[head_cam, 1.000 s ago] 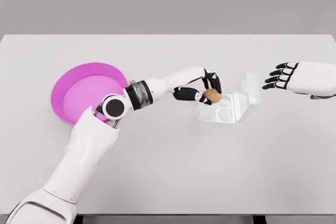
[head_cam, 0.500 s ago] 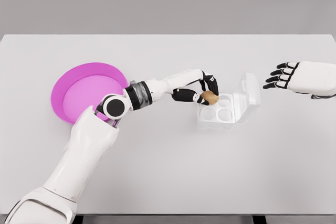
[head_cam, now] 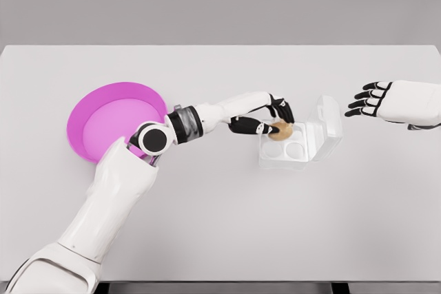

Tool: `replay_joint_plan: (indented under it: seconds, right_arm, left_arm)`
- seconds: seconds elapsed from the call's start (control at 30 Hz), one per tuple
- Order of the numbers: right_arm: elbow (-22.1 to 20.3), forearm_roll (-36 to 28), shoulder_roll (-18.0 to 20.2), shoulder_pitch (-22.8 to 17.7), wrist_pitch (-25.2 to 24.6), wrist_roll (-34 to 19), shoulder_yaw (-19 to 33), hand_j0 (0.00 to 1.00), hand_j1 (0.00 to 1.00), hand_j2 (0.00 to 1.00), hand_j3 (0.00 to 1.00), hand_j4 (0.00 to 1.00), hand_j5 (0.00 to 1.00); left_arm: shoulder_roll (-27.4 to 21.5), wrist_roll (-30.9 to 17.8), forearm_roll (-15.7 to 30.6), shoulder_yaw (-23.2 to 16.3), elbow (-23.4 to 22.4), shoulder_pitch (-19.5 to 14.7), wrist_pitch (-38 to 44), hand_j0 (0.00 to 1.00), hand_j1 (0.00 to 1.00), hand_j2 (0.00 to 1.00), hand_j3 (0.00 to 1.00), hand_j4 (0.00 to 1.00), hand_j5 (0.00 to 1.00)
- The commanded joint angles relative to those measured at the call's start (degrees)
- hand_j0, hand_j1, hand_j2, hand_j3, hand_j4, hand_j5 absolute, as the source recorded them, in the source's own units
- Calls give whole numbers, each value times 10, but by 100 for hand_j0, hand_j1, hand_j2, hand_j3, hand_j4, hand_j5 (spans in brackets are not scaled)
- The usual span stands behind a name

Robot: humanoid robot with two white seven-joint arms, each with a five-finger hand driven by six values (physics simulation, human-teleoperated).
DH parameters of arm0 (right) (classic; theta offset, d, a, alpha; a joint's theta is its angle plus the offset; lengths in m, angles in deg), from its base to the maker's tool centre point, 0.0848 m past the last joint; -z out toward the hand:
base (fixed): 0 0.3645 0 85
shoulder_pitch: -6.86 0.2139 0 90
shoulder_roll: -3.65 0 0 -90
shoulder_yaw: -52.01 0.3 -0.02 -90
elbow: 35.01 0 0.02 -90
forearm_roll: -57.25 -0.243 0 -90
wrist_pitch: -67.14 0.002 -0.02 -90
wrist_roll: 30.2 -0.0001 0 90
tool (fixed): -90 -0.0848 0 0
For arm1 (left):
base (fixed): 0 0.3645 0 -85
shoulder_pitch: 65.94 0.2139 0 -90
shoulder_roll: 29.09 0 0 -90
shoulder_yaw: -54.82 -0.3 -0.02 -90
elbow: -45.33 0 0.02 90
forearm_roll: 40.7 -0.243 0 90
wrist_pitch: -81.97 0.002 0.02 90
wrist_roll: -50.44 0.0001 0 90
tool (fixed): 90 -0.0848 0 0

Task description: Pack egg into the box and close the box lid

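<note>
A bare simulated test bench, this one, no home or kitchen in sight: a plain white table (head_cam: 220, 225) runs nearly edge to edge against a flat, featureless grey backdrop. Everything has that smooth, rendered look, with soft even light and no clutter. On the tabletop sit just a magenta plate (head_cam: 110, 125) and a clear plastic egg box (head_cam: 303, 144), laid out like trial props.

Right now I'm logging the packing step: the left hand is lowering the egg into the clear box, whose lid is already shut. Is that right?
Not quite. The head view shows the lid standing open at the right side of the clear box, not shut. The rest holds: the left hand has the egg at the box's far-left cup.
</note>
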Motion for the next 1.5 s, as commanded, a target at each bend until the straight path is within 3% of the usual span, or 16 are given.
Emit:
replay_joint_plan:
  seconds: [0.0,0.17,0.3,0.37,0.4,0.5,0.57,0.67,0.77,0.83,0.97,1.13,1.47]
  right_arm:
    - [1,-3,-3,1,0,0,1,100,100,100,100,100,100]
    - [0,-3,-3,1,0,0,1,100,100,100,100,100,100]
    - [0,-3,-2,1,0,0,1,100,100,100,100,100,100]
    - [0,-3,-2,1,0,0,1,100,100,100,100,100,100]
    - [-1,-3,-2,1,0,0,1,100,100,100,100,100,100]
    - [-3,-2,-1,1,0,1,1,100,100,100,100,100,100]
    - [-4,-2,2,2,0,1,2,100,100,100,100,100,100]
    - [-4,-2,3,1,0,1,2,100,100,100,100,100,100]
    - [-6,-2,5,0,0,1,5,100,100,100,100,100,100]
    - [-6,-1,6,-2,0,0,4,100,100,100,100,100,100]
    - [-22,1,8,-5,0,0,3,100,100,100,100,100,100]
    - [-56,3,27,-6,0,0,2,100,100,100,100,100,100]
    - [-90,3,26,2,0,-5,3,100,100,100,100,100,100]
  left_arm:
    - [0,0,4,0,1,0,1,68,68,68,68,68,68]
    - [0,0,5,4,23,0,1,81,81,81,81,81,81]
    - [0,0,9,12,80,7,1,96,96,96,96,96,96]
    - [0,0,17,43,123,16,-1,100,100,100,100,100,100]
    - [-1,0,30,52,140,24,-3,100,100,100,100,100,100]
    - [-67,0,86,84,166,30,-47,100,100,100,100,100,100]
    - [-99,0,125,131,184,61,-140,100,100,100,100,100,100]
    - [-133,0,164,174,204,94,-140,100,100,100,100,100,100]
    - [-178,0,245,204,205,117,-140,100,100,100,100,100,100]
    - [-239,0,286,213,205,136,-140,100,100,100,100,100,100]
    - [-290,0,286,265,205,188,-140,100,100,100,100,100,100]
    - [-305,0,286,322,204,235,-140,100,100,100,100,100,100]
    - [-311,0,286,330,189,250,-140,100,100,100,100,100,100]
